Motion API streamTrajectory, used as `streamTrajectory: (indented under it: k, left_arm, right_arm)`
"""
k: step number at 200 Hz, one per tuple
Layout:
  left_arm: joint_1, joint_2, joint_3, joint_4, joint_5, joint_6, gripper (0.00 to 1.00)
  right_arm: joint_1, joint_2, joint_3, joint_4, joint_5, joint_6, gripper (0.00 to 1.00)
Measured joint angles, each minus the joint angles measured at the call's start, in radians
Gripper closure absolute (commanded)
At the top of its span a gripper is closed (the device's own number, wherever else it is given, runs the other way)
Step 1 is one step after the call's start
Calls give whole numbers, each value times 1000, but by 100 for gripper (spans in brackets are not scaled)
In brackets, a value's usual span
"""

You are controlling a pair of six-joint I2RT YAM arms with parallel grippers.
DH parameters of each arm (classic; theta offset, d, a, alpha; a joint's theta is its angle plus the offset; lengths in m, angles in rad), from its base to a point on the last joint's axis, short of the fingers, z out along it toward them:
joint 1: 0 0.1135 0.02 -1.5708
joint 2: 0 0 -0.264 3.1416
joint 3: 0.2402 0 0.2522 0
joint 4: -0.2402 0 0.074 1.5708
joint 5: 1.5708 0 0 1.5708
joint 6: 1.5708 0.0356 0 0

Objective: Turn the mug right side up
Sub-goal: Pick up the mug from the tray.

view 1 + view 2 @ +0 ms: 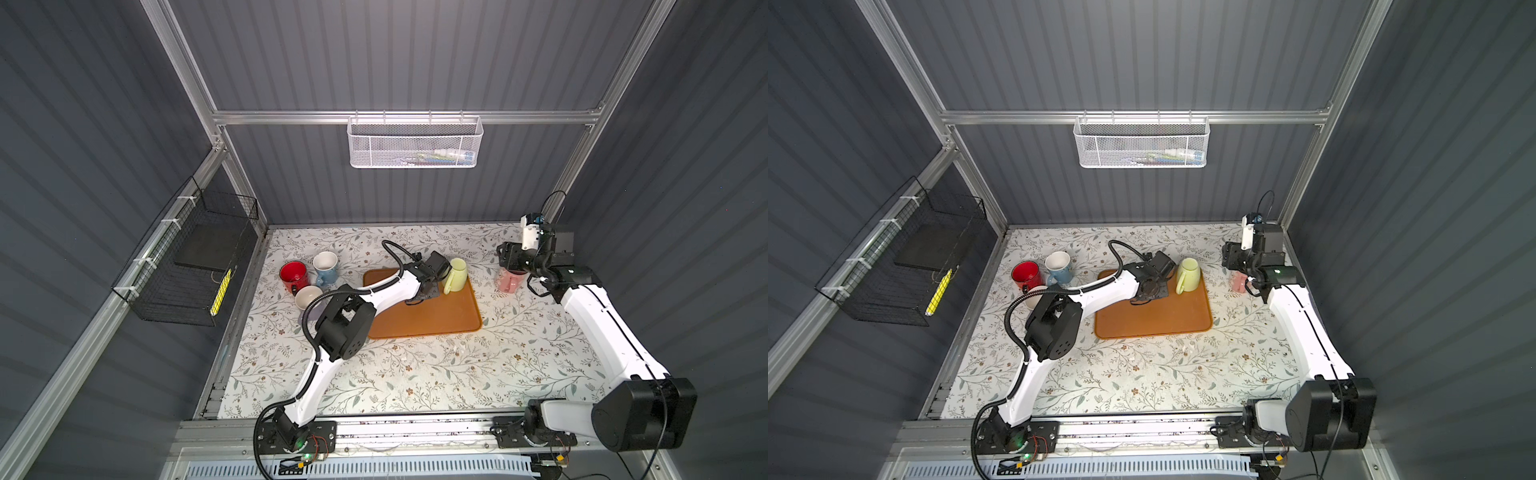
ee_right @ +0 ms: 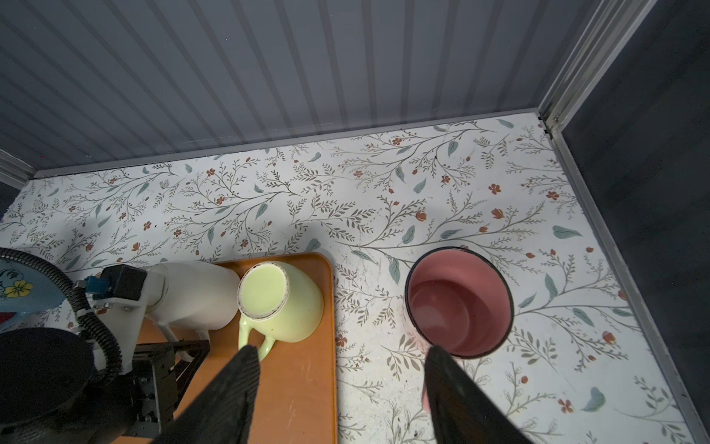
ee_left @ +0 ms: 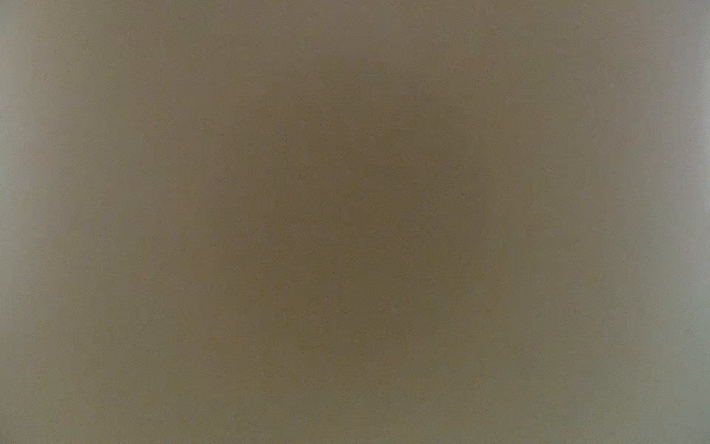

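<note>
No legible text, label, brand or number in any view.
- White mesh basket [image 1: 395, 145] on back rail: contents show blue-green print, too small to read in both top views.
- Yellow strip [image 1: 220, 291] in black wire basket [image 1: 174, 307]: dark marks along it, possibly printing, illegible.
- Blue mug [image 2: 23, 292], right wrist view: painted yellow flower, decoration only.
- Yellow-green mug [image 2: 265, 288], base toward right wrist camera: plain glaze, brown specks at rim, nothing written.
- Left wrist view: uniform blur, nothing legible.
</note>
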Motion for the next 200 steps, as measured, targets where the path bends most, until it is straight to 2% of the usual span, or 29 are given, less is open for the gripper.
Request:
streamTrajectory:
  k: [34, 78, 133, 168, 200]
  left_arm:
    - [0, -23, -27, -18, 1, 67, 100]
    - [0, -123, -147, 2, 58, 190, 100]
    - [49, -323, -294, 134, 204, 291, 100]
    - [126, -437, -410, 257, 341, 303, 100]
    - [174, -462, -429, 286, 461, 352, 100]
  right_arm:
    - [0, 0, 0, -2, -11, 3, 30]
    - [0, -2, -6, -6, -42, 24, 30]
    - [5, -18, -45, -4, -117, 55, 31]
    - [23, -60, -148, 65, -235, 74, 30]
    - [35, -118, -266, 173, -386, 95, 30]
